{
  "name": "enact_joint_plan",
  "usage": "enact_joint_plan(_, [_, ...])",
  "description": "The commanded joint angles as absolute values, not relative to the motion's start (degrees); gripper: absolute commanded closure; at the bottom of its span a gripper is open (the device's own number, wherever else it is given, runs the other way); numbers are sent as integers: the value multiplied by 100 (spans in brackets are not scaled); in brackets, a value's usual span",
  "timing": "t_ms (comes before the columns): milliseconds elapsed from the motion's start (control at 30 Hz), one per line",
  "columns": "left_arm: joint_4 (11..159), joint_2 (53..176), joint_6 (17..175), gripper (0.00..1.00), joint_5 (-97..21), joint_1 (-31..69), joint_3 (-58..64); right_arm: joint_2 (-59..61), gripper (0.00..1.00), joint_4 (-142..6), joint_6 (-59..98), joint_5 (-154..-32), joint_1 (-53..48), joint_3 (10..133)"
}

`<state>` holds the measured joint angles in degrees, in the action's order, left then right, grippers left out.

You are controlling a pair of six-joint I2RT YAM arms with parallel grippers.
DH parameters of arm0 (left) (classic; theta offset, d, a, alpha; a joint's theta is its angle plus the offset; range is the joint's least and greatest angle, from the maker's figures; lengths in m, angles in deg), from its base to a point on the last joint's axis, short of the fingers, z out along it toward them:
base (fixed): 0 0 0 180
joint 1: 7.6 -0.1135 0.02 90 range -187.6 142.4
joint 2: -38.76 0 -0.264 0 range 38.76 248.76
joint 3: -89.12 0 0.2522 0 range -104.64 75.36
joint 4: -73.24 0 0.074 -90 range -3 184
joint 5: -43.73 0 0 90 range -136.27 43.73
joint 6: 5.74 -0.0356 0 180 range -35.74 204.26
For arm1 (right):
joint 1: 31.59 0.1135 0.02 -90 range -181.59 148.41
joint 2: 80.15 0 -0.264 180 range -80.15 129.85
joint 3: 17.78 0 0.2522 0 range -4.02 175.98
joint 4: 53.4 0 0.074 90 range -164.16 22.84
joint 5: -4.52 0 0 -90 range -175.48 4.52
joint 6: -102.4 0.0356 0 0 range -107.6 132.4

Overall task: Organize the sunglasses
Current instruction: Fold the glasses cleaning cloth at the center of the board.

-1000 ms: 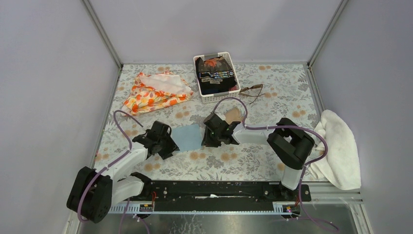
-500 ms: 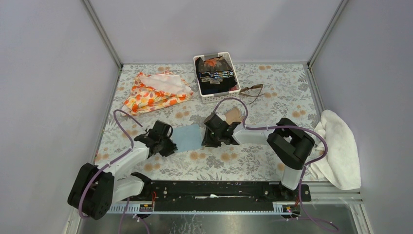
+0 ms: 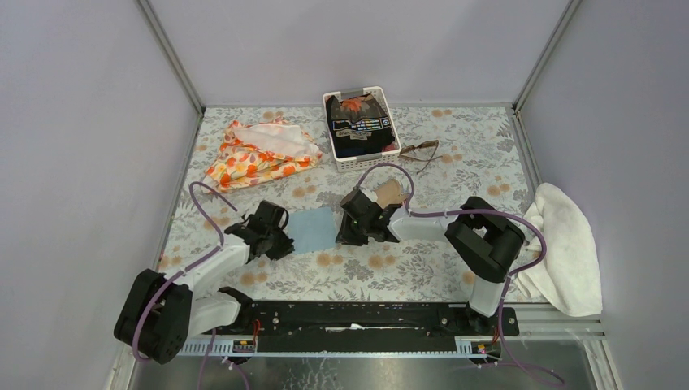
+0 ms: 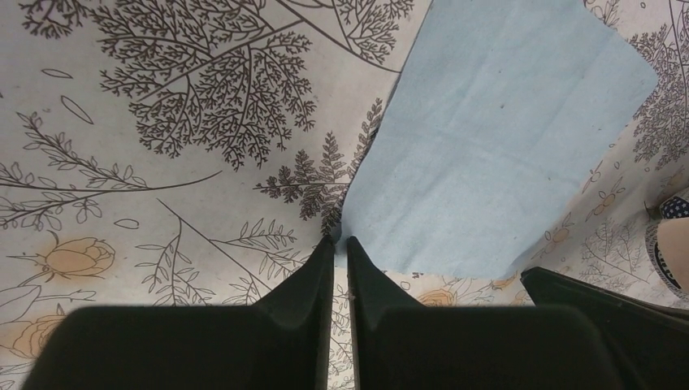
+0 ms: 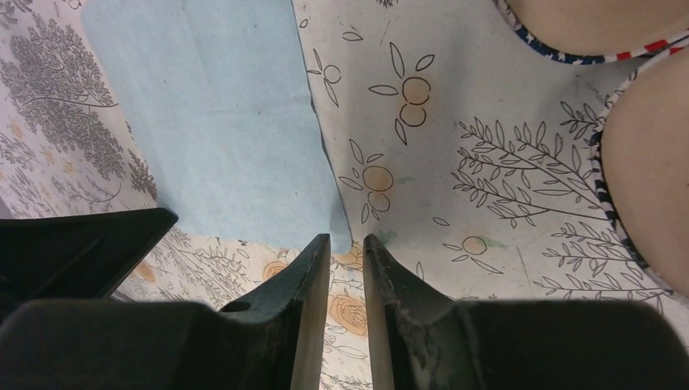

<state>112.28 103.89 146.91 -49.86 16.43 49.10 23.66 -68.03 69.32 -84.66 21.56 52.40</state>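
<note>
Movement is slight (only the left gripper (image 4: 340,241) nudged), it and the right gripper (image 5: 347,237) nearly closed, seemingly empty, at corners of the blue cloth (image 3: 313,230); sunglasses (image 3: 422,151) lie untouched beside the basket (image 3: 367,162).

Light blue for the cloth (image 3: 313,230), tinted brown for the sunglasses (image 3: 420,152), orange-and-white florals for the far-left fabric (image 3: 260,153), white for the basket (image 3: 367,163) and right towel (image 3: 565,244), grey-leaf, orange-blossom print across the tabletop (image 3: 471,146).

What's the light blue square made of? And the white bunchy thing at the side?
The light blue square cloth looks like thin matte fabric, maybe microfibre: it lies flat with faint creases. The white bunched towel looks like thick, fluffy terry cotton, judging by its rumpled folds.
</note>
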Motion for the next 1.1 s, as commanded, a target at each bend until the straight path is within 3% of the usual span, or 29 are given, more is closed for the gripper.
enact_joint_plan(0, [11257,10566,14692,87,-5207,1666,5068,2253,70,-6681,7013,-8437,2202,5180])
enact_joint_plan(367, [11124,10709,14658,100,-5088,1664,5060,2247,70,-6341,7067,-8674,2211,4950])
enact_joint_plan(833, [11151,10639,14693,100,-5020,1666,4962,2301,83,-6074,7062,-8831,2220,4961])
enact_joint_plan(1067, [11183,10548,14723,100,-5029,1666,4969,2365,82,-6107,7020,-8849,2216,5077])
